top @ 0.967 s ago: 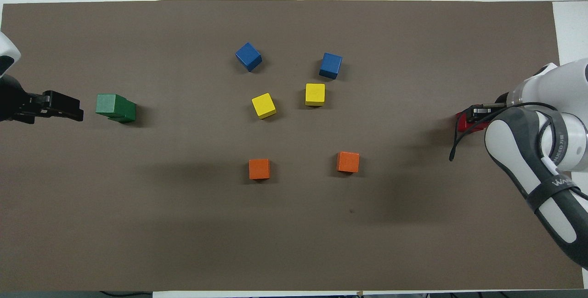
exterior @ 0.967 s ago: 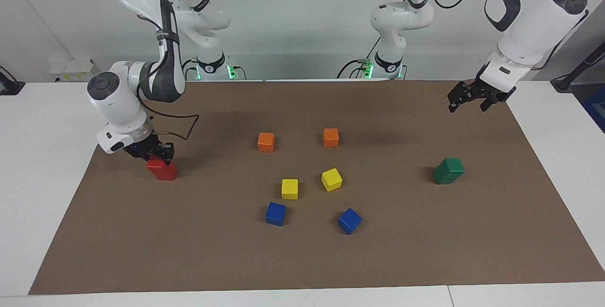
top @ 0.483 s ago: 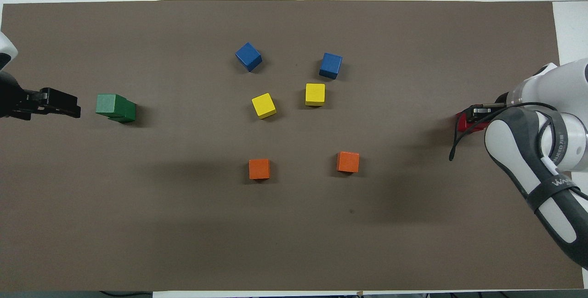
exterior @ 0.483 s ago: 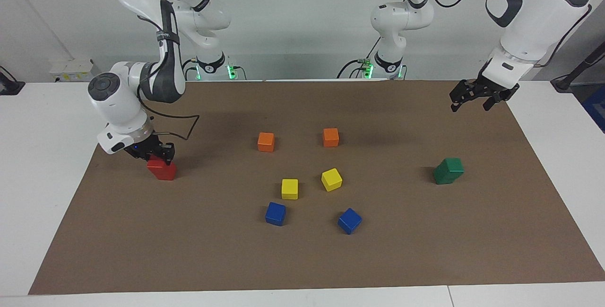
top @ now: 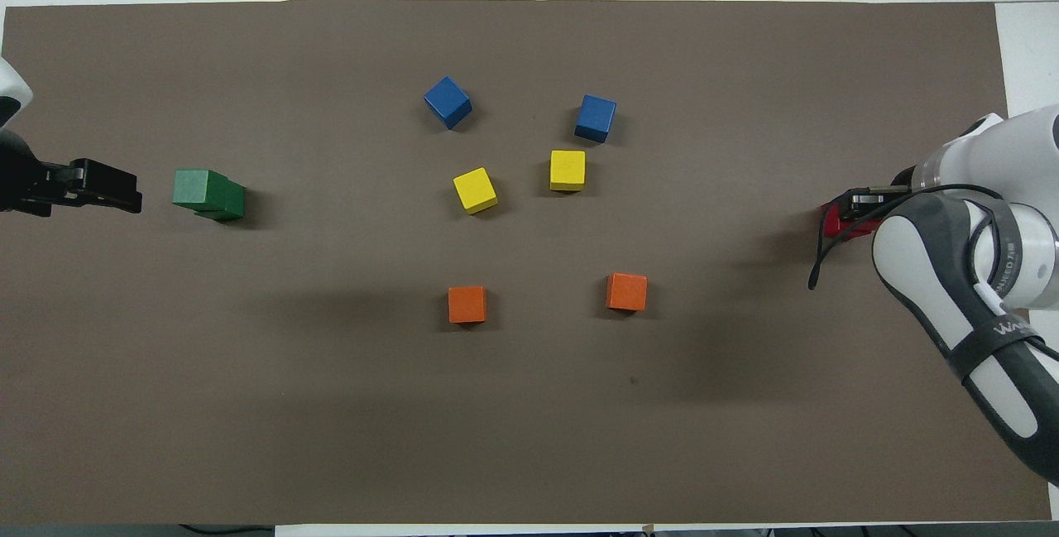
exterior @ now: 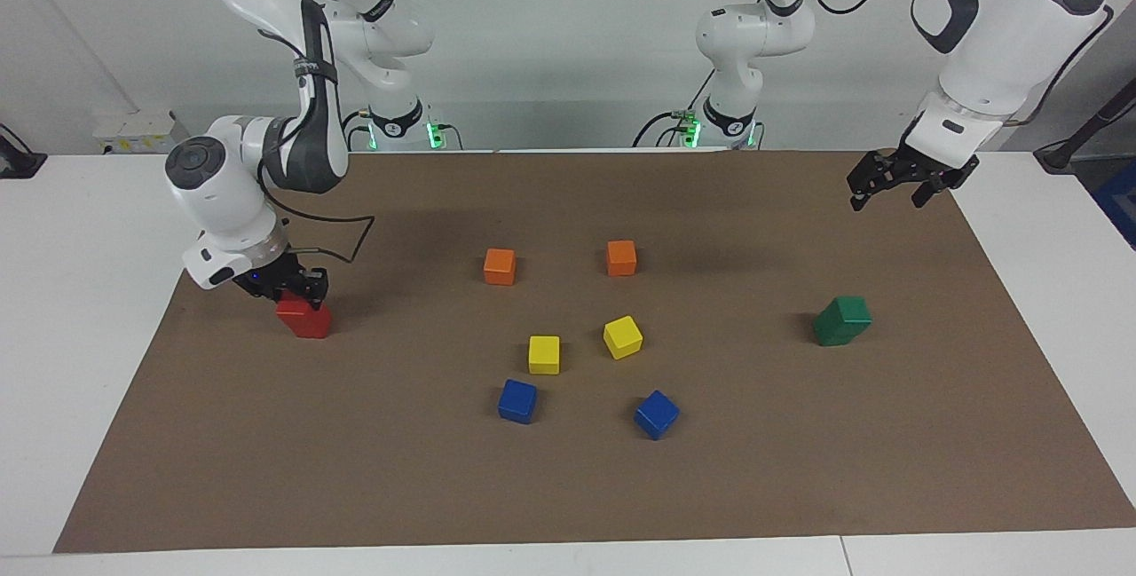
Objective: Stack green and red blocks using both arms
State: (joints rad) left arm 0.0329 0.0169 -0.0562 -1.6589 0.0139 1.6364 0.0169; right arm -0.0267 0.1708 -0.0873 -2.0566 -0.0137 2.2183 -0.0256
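Facing view: two block stacks on a brown mat (exterior: 568, 487), one gripper at each end.
Right gripper (exterior: 300, 290) sits low at the top of the red stack (exterior: 304, 319) at the right arm's end of the mat; whether its fingers pinch the upper red block cannot be told. Left gripper (exterior: 892, 183), fingers spread, hangs empty above the mat's edge at the left arm's end, well apart from the green stack (exterior: 841, 320), two cubes slightly askew. Between the stacks: two orange cubes (exterior: 500, 266) nearest the robots, two yellow cubes (exterior: 544, 354), then two blue cubes (exterior: 517, 401) farthest.
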